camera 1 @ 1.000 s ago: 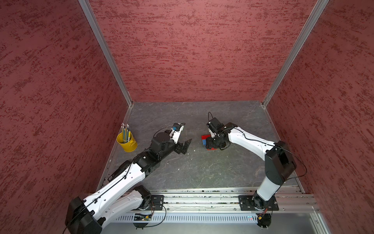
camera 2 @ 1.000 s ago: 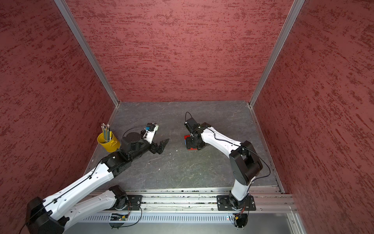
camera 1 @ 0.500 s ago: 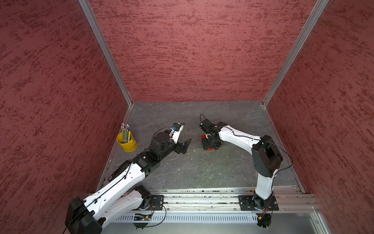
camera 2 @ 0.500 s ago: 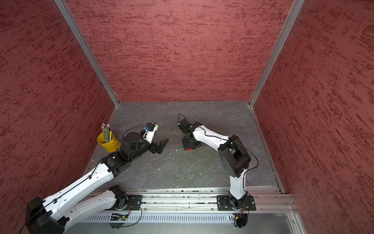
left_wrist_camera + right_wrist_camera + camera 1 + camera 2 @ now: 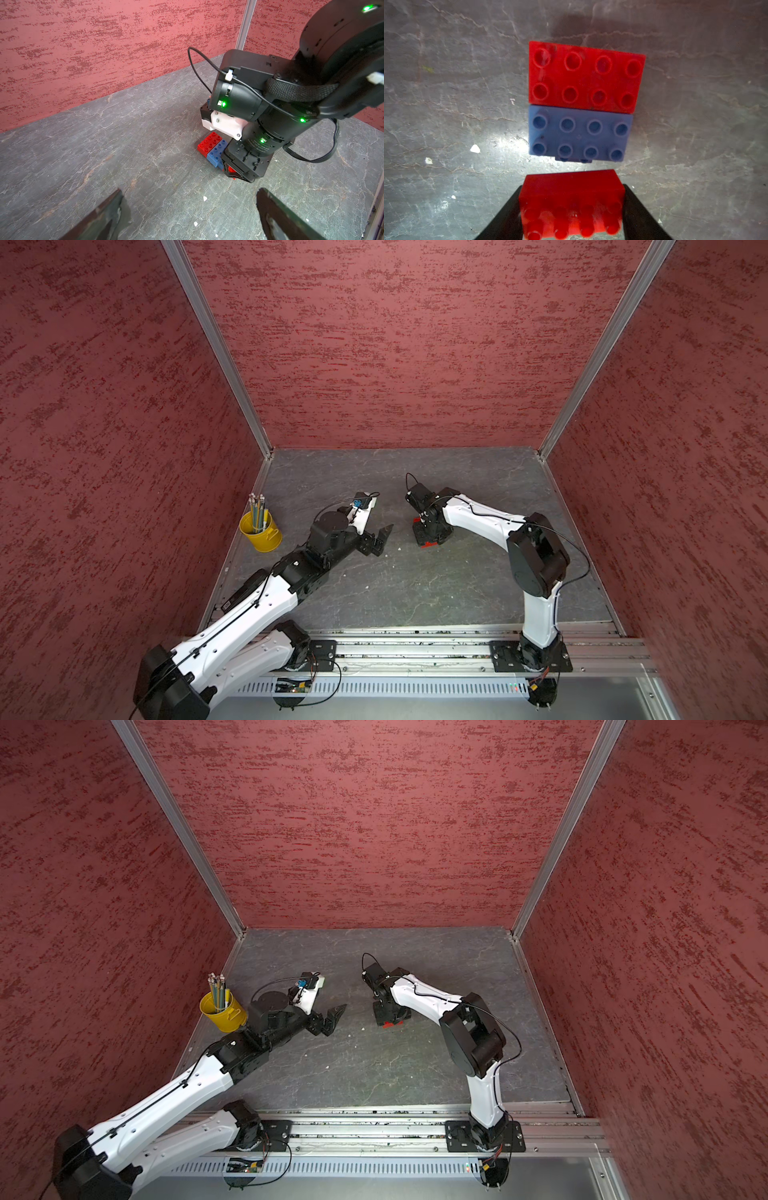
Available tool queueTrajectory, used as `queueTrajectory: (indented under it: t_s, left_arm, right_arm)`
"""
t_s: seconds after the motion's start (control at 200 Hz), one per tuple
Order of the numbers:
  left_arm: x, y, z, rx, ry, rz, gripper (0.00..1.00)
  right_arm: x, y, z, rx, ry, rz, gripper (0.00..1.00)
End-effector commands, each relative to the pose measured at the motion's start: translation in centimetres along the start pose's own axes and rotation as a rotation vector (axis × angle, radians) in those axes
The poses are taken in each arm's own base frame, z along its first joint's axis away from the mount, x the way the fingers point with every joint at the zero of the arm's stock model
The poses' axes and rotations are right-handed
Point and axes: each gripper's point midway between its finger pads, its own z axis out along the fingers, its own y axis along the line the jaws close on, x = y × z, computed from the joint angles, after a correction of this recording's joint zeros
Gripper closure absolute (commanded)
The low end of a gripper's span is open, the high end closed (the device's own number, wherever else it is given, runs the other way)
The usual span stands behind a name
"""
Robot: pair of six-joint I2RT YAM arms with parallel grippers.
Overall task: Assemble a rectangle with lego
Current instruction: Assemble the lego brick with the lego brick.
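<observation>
Your right end effector has slid over (its elbow swung in). It is clamped on a red brick, just beside the blue brick on the tabletop. I think pressing it on comes next. Your left end effector is wide apart and holds nothing.

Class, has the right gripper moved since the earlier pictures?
Yes. In a top view, the right gripper, holding a red brick, has shifted slightly toward the yellow pencil cup.

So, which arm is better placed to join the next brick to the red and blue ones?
Right: the right gripper is shut on a red brick close to the joined bricks. The left gripper is open, empty, farther off.
</observation>
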Motion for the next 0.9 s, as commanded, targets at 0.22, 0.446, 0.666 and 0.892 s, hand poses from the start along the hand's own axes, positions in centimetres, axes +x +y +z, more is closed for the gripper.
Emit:
queueTrajectory:
  t_s: [0.22, 0.446, 0.666, 0.892]
  left_arm:
    - [0.0, 0.5, -0.3, -0.018, -0.007, 0.003, 0.0]
    - [0.1, 0.6, -0.2, -0.02, -0.005, 0.002, 0.0]
    - [0.0, 0.6, -0.3, -0.02, -0.006, 0.001, 0.0]
    - [0.0, 0.6, -0.4, -0.02, -0.01, 0.001, 0.0]
  right_arm:
    - [-0.3, 0.1, 0.4, 0.048, 0.008, -0.034, 0.5]
    - [0.0, 0.2, 1.0, 0.057, 0.022, -0.046, 0.5]
    - [0.0, 0.4, 1.6, 0.07, 0.033, -0.051, 0.49]
    - [0.3, 0.2, 2.1, 0.094, 0.051, -0.061, 0.49]
